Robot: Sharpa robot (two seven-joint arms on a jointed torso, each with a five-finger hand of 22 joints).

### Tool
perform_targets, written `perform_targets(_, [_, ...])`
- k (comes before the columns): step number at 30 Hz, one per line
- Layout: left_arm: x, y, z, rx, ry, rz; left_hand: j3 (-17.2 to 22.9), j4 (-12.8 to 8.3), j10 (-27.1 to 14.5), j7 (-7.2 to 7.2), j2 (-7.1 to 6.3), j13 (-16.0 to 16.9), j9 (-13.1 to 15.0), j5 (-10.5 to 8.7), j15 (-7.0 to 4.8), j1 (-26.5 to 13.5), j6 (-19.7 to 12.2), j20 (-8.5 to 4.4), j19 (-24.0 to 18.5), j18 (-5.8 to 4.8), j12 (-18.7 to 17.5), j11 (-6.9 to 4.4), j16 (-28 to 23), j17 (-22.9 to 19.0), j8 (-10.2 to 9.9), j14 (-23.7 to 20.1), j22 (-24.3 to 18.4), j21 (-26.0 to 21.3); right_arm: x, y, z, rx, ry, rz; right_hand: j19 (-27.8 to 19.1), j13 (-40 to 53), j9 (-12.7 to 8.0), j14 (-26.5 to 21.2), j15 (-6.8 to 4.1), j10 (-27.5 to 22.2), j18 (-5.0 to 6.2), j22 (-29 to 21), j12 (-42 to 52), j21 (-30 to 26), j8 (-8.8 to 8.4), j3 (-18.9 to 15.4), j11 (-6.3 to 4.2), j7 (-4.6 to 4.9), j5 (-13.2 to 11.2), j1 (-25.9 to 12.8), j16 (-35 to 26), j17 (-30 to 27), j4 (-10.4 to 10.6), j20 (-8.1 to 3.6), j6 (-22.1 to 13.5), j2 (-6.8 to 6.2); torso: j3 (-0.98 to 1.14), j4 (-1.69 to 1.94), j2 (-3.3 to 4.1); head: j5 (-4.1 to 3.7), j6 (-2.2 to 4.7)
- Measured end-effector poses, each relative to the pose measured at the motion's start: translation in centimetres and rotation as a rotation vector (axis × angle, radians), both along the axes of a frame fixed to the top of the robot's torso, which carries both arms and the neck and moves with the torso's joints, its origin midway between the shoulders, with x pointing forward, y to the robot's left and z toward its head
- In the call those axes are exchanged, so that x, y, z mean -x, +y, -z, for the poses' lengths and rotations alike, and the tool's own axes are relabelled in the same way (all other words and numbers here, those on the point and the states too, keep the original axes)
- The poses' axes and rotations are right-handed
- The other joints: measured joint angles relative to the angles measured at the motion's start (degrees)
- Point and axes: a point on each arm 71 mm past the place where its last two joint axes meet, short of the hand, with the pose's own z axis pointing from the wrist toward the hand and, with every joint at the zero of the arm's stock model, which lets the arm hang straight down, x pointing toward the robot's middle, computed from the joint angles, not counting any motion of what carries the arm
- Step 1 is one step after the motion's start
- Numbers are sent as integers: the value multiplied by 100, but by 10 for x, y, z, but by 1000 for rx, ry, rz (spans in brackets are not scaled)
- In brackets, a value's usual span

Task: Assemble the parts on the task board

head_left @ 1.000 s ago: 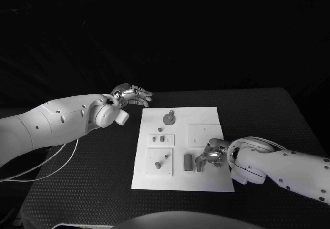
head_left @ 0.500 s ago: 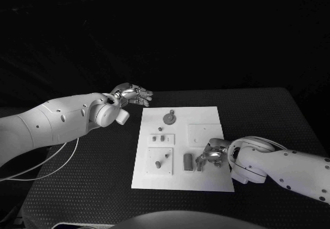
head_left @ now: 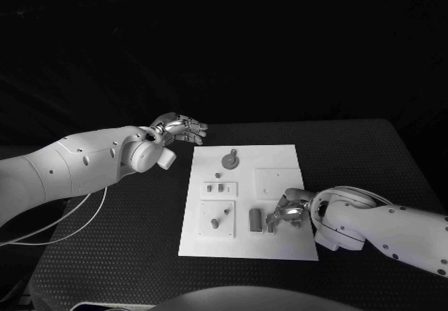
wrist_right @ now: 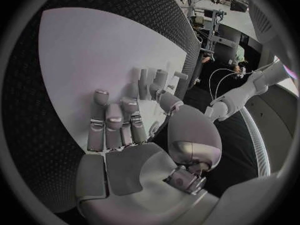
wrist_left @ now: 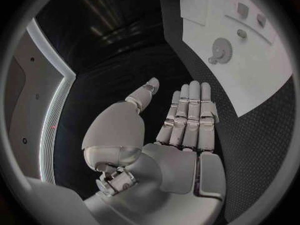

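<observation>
Right hand over the task board's near right corner, working among the small parts.

My right hand [head_left: 291, 214] hovers fingers-down over the task board [head_left: 276, 159]; an upright grey block [head_left: 255, 219] stands just beside its fingers [wrist_right: 107, 119], long axis running toward me. Whether they pinch a part, I cannot tell. My left hand [head_left: 182, 128] hovers released, off the board's far left corner over the bench [head_left: 122, 259]. No writing readable.

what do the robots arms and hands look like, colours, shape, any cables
Both arms are smooth, rounded white shells dotted with small dark screw holes, swelling to a bulbous wrist housing. The left hand and right hand are silver metal, with segmented many-jointed fingers and flat plated palms. Thin pale cables loop beneath the left arm; another loops over the right arm near its wrist.
</observation>
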Motion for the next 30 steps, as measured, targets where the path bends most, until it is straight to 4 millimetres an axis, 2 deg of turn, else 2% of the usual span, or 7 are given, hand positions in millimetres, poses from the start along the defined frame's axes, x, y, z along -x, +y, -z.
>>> perform_targets(3, [0,0,0,0,0,-1,0,0,0,0,0,0,0,0,0,0,0,7,-8,0,0,0,0,0,0,0,0,0,1,-2,0,-8,-4,-8,-37,0,-28,-82,33,-66,0,0,-32,-42,-45,74,62,-4,0,-49,-30,0,252,36,-81,-281,0,0,-1,3,7])
perform_targets(7, [0,1,0,-1,0,-2,0,0,0,0,0,0,0,0,0,0,0,7,-7,0,0,0,0,0,0,0,0,0,1,-3,0,-16,-11,-16,-104,16,-82,-180,93,-183,1,0,-32,-42,-119,72,120,21,0,-79,-30,1,412,61,-184,-442,0,0,-1,8,14])
perform_targets(13, [0,1,0,-1,0,-2,0,0,0,0,0,0,0,0,0,0,0,7,-7,0,0,0,0,-1,0,0,0,0,3,-7,-2,-28,-31,-29,-145,29,-118,-226,120,-236,1,0,-32,-65,-169,30,130,132,0,-112,-31,10,485,102,-337,-521,-1,1,-1,15,22])
perform_targets(20, [0,2,0,-1,1,-3,0,0,0,0,0,0,0,0,0,0,0,7,-8,0,0,0,0,3,0,0,0,0,0,-13,-7,-34,-101,-39,-167,36,-113,-235,129,-256,0,0,-32,-65,-169,30,150,153,0,-36,-31,20,485,83,-376,-549,-3,-1,0,29,36])
perform_targets(23, [0,2,0,-1,1,-3,0,0,0,0,0,1,-1,0,0,0,0,7,-7,0,0,0,0,5,0,0,0,0,-2,-14,-10,-46,-158,-50,-163,42,-106,-235,129,-256,0,0,5,-57,-161,92,149,154,0,299,-30,28,350,79,-378,-356,-2,-2,0,35,42])
perform_targets(27, [0,2,0,-2,1,-4,0,0,0,0,0,1,-5,0,0,0,0,7,-7,0,0,0,0,4,0,0,0,0,-5,-15,-15,-61,-245,-88,-102,53,-77,-156,101,-169,1,0,108,25,-64,35,109,157,0,849,37,43,-60,18,-381,70,-2,-2,1,38,56])
perform_targets(30, [0,2,0,-2,1,-4,0,0,0,0,0,1,-5,0,0,0,0,7,-7,0,0,0,0,4,0,0,0,0,-7,-14,-18,-70,-303,-120,-102,53,-76,-126,89,-127,0,0,111,25,-32,1,87,158,0,1099,37,43,-264,18,-382,239,0,-2,1,41,58])
